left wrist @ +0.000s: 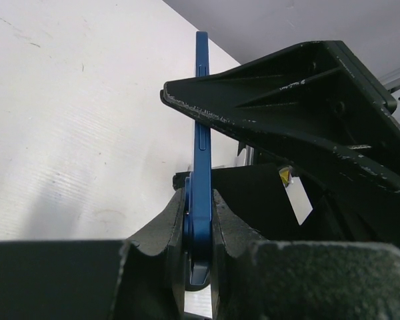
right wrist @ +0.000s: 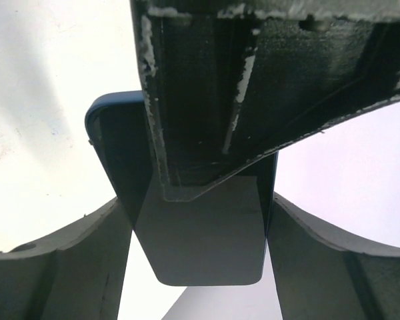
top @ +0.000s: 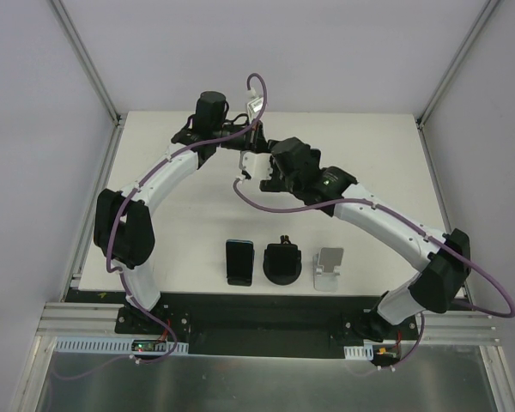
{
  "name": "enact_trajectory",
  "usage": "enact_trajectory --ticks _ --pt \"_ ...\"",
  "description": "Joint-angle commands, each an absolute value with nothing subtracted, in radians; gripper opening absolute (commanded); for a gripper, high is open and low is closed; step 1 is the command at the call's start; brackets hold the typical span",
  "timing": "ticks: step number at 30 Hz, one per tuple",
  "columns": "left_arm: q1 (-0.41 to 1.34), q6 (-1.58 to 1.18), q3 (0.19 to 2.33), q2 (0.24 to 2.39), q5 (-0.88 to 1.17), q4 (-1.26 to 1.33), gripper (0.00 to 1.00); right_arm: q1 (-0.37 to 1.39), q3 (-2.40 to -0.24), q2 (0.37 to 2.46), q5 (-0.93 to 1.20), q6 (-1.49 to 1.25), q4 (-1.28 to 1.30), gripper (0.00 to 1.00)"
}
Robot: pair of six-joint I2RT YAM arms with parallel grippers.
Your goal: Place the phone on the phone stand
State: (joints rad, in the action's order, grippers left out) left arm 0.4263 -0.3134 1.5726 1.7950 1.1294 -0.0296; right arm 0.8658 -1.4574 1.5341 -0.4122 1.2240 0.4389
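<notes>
A blue phone (left wrist: 201, 147) is held in the air over the back middle of the table. My left gripper (left wrist: 200, 203) is shut on its two flat faces; it shows edge-on in the left wrist view. In the right wrist view the phone's dark screen (right wrist: 207, 240) sits between my right gripper's fingers (right wrist: 87, 260), which touch its two long edges. The right gripper (right wrist: 200, 213) is closed on it. In the top view both grippers meet, left (top: 245, 142) and right (top: 256, 167). A black round stand (top: 283, 262) and a silver stand (top: 329, 268) sit near the front edge.
A dark phone-shaped slab (top: 239, 261) stands propped up on the white table (top: 180, 240), left of the black stand. Grey walls enclose the table on three sides. Purple cables loop along both arms.
</notes>
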Motion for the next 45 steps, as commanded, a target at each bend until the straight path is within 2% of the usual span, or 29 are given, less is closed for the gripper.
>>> enact_trajectory --ticks 1,2,3,5,6,7,10,15,18,24,26,28,30,34,37,39,40,41,45 --pt "0.443 -0.328 1.631 1.729 1.197 0.015 0.08 0.894 -1.385 1.471 -0.483 1.151 0.341 0.01" --pt "0.443 -0.33 1.629 1.723 1.193 0.014 0.14 0.897 -1.335 1.454 -0.504 1.138 0.309 0.01" --pt "0.443 -0.33 1.625 1.707 1.184 0.014 0.3 0.899 -1.312 1.419 -0.511 1.1 0.248 0.01" --pt "0.443 -0.33 1.608 1.687 1.166 0.014 0.42 0.9 -1.257 1.381 -0.528 1.028 0.203 0.01" --pt "0.44 -0.328 1.6 1.659 1.135 0.017 0.57 0.9 -1.237 1.343 -0.526 0.955 0.189 0.01" --pt "0.439 -0.327 1.574 1.642 1.118 0.023 0.8 0.899 -1.215 1.322 -0.529 0.919 0.175 0.01" --pt "0.404 -0.334 1.501 1.548 1.079 0.057 0.92 0.902 -1.119 1.229 -0.548 0.772 0.144 0.01" --pt "0.275 -0.393 1.309 1.326 0.974 0.191 0.99 0.911 -0.985 1.018 -0.718 0.464 0.176 0.01" --pt "0.242 -0.402 1.244 1.26 0.921 0.233 0.99 0.913 -0.91 0.884 -0.775 0.235 0.254 0.01" --pt "0.236 -0.468 1.218 1.261 0.862 0.284 0.99 0.928 -0.842 0.68 -0.773 -0.223 0.455 0.01" --pt "0.236 -0.497 1.209 1.259 0.874 0.345 0.99 0.971 -0.761 0.628 -0.764 -0.308 0.433 0.01" --pt "0.236 -0.552 1.186 1.258 0.903 0.403 0.99 1.061 -0.704 0.568 -0.825 -0.406 0.417 0.01" --pt "0.236 -0.59 1.171 1.258 0.911 0.455 0.99 1.136 -0.666 0.551 -0.977 -0.49 0.442 0.01" --pt "0.235 -0.598 1.167 1.258 0.911 0.462 0.99 1.421 -0.598 0.564 -1.291 -0.482 0.364 0.01" --pt "0.236 -0.595 1.166 1.258 0.911 0.463 0.99 1.527 -0.584 0.643 -1.512 -0.545 0.333 0.01" --pt "0.236 -0.595 1.166 1.261 0.911 0.463 0.99 1.534 -0.647 0.722 -1.519 -0.689 0.539 0.01" --pt "0.236 -0.595 1.166 1.261 0.913 0.466 0.99 1.534 -0.67 0.748 -1.517 -0.965 0.663 0.01" --pt "0.236 -0.595 1.167 1.264 0.914 0.466 0.99 1.534 -0.695 0.803 -1.516 -1.058 0.874 0.01" --pt "0.236 -0.604 1.17 1.282 0.919 0.476 0.99 1.536 -0.776 0.948 -1.485 -1.371 1.168 0.01"
